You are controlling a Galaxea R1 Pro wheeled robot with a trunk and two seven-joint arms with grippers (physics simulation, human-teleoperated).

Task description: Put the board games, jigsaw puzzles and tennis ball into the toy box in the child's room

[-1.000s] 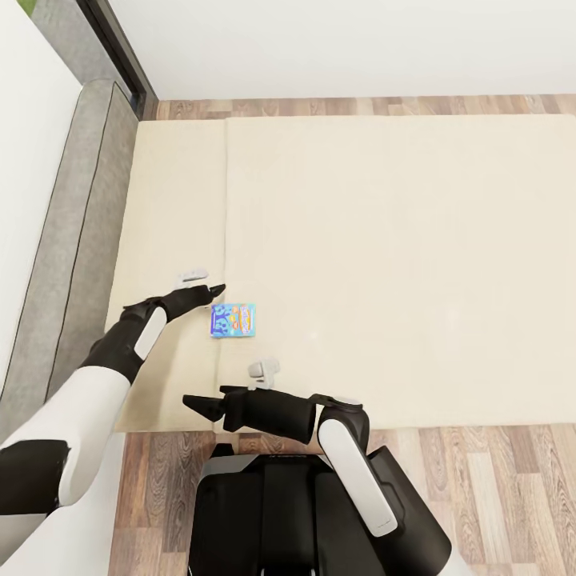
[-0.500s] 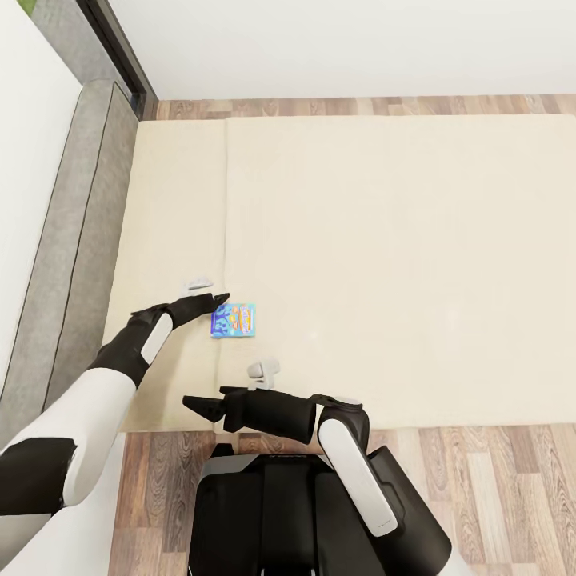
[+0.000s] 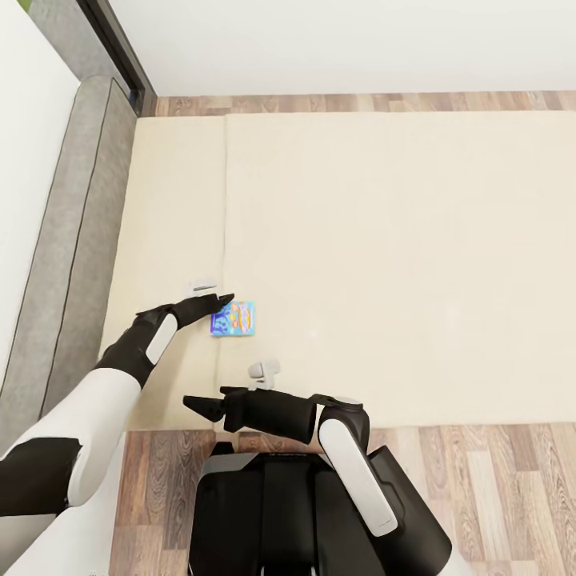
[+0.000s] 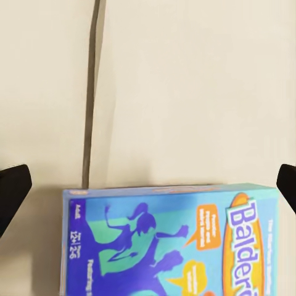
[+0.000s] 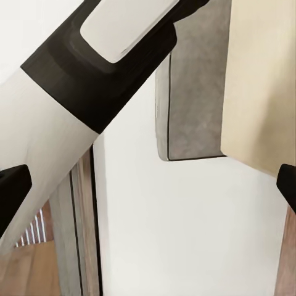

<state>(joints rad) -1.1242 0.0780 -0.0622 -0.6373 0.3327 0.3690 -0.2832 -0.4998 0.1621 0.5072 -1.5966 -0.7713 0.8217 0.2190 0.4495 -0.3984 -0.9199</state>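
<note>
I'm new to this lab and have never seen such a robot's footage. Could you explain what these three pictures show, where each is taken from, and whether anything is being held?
These are simulator renders of a two-armed wheeled robot. The head view looks down from its head camera over both arms onto a bed with a beige mattress. One small blue board game lies flat on it, near the seam between the mattress parts.

The left gripper reaches to the game's edge. The left wrist view comes from a camera on that arm: the game sits between the two open fingertips, not yet gripped.

The right gripper hangs over the bed's near edge, open and empty. Its wrist camera looks sideways at the left arm and the grey headboard.

Nothing is held.
</note>
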